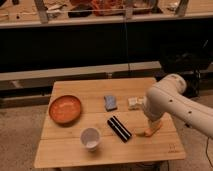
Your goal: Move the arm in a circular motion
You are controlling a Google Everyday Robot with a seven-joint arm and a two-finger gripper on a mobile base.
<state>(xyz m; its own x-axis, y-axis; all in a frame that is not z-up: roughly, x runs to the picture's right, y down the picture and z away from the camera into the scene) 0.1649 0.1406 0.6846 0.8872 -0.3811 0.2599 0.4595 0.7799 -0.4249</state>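
Observation:
The arm [170, 100] is cream-white with thick rounded segments. It reaches in from the right edge and bends at a bulbous joint over the right side of the wooden table [100, 155]. Its lower end points down, with the gripper [152, 125] well above an orange object [148, 133] near the table's right front. The arm hides part of a white packet [133, 103].
On the table are an orange bowl [65, 109] at the left, a blue cloth [110, 102] in the middle, a black bar [119, 128] and a white cup [90, 138] near the front. A dark bench and cluttered shelf stand behind.

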